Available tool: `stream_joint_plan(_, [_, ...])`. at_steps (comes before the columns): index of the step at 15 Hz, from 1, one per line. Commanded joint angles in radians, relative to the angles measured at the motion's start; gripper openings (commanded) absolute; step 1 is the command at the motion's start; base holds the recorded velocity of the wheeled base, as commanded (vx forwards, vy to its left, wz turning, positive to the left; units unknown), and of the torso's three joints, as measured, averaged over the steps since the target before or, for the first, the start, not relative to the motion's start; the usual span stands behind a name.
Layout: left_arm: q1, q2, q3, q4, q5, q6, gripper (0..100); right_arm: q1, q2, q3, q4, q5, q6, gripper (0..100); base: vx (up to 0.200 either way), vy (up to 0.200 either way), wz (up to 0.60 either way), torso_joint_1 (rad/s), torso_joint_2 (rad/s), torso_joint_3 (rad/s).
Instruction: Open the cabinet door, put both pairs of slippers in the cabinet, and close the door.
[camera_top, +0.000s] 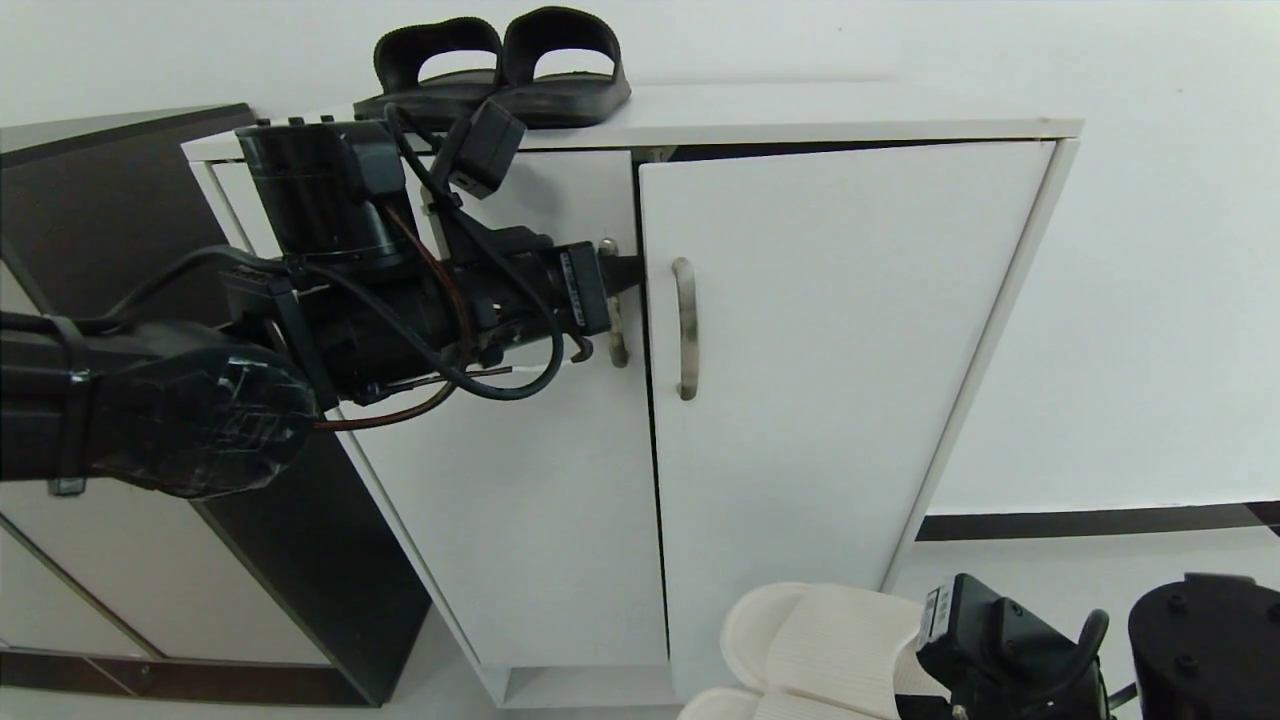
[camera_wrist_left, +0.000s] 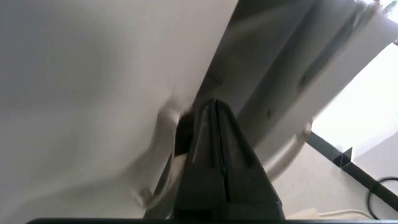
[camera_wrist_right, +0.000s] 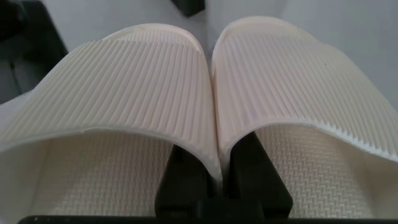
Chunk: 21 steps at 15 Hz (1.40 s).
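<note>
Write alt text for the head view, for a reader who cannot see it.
The black left pincer reaches past the curved metal handle on the left door into the gap at the edge of the ajar right door of the white two-door cabinet. A black rubber slipper pair sits on the cabinet top; the right pincer holds a ribbed cream slipper pair low in front.

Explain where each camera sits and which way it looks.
Head view: on the robot's head, facing forward and down at the cabinet; the left gripper and right gripper show.
Left wrist view: on the left wrist, looking along its gripper at the left door handle.
Right wrist view: on the right wrist, looking along its gripper into the white slippers it clamps.
Shared: the head view also sees that handle and those slippers.
</note>
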Motion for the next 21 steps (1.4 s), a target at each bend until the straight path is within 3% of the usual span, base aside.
stream_joint_plan(1, [-0.012,0.007,-0.003,0.000,0.000,0.001,0,0.057,-0.006,0.045,-0.001,0.001,0.003,0,-0.200,0.000,0.00,0.007,0.00,-0.002])
stream_joint_plan(2, [-0.029,0.005,-0.001,0.000,0.002,0.001,0,0.071,-0.007,0.054,-0.001,0.001,0.003,0,-0.200,0.000,0.00,-0.002,0.00,-0.002])
stream_joint_plan(3, [-0.080,-0.006,0.017,-0.002,0.019,0.004,0,0.098,-0.018,0.059,-0.006,0.001,0.005,0,-0.200,0.000,0.00,0.002,0.00,0.002])
stream_joint_plan(4, [-0.177,-0.042,0.051,-0.003,0.077,0.007,0,0.201,-0.087,0.059,0.000,-0.008,0.005,0,-0.200,0.000,0.00,0.002,0.00,0.002])
stream_joint_plan(6, [-0.264,-0.055,0.084,-0.007,0.098,0.016,0,0.250,-0.095,0.057,0.011,-0.049,0.005,0,-0.200,0.000,0.00,0.002,0.00,0.002])
stream_joint_plan(8, [-0.272,-0.049,0.089,-0.008,0.100,0.030,0,0.260,-0.036,0.034,0.006,-0.089,0.003,0,-0.200,0.000,0.00,0.002,0.00,0.000])
stream_joint_plan(10, [-0.203,-0.065,0.097,-0.023,0.108,0.032,0,0.249,0.022,-0.013,0.005,-0.215,0.018,0,-0.100,0.000,0.00,0.001,0.00,-0.001])
stream_joint_plan(12, [-0.126,-0.125,0.154,-0.108,0.207,0.030,0,0.155,0.108,-0.095,-0.017,-0.308,0.103,0,0.000,0.000,0.00,0.000,0.00,0.000])
stream_joint_plan(13, [-0.114,-0.144,0.177,-0.120,0.244,0.030,0,0.126,0.126,-0.115,-0.026,-0.322,0.117,0,0.000,0.000,0.00,0.000,0.00,0.000])
stream_joint_plan(14, [-0.098,-0.257,0.282,-0.120,0.402,0.030,0,0.023,0.181,-0.179,-0.044,-0.385,0.129,0,0.000,0.000,0.00,0.000,0.00,0.000])
stream_joint_plan(15, [-0.098,-0.343,0.371,-0.088,0.526,0.032,0,-0.024,0.218,-0.234,-0.041,-0.474,0.141,0,0.000,0.000,0.00,0.000,0.00,0.000])
stream_joint_plan(17, [-0.095,-0.584,0.558,0.079,0.835,0.068,0,-0.070,0.281,-0.337,-0.038,-0.647,0.193,0,0.000,0.000,0.00,0.000,0.00,0.000])
stream_joint_plan(18, [-0.023,-0.720,0.629,0.194,0.905,0.073,0,-0.090,0.298,-0.360,-0.040,-0.698,0.193,0,0.000,0.000,0.00,0.000,0.00,0.000])
stream_joint_plan(19, [0.118,-0.875,0.692,0.325,0.910,0.110,0,-0.098,0.304,-0.362,-0.040,-0.724,0.187,0,0.000,0.000,0.00,0.000,0.00,0.000])
stream_joint_plan(20, [0.193,-1.000,0.718,0.398,0.910,0.144,0,-0.098,0.304,-0.357,-0.041,-0.729,0.189,0,0.000,0.000,0.00,0.000,0.00,0.000])
stream_joint_plan(21, [0.297,-1.211,0.726,0.529,0.910,0.154,0,-0.099,0.303,-0.345,-0.043,-0.729,0.187,0,0.000,0.000,0.00,0.000,0.00,0.000])
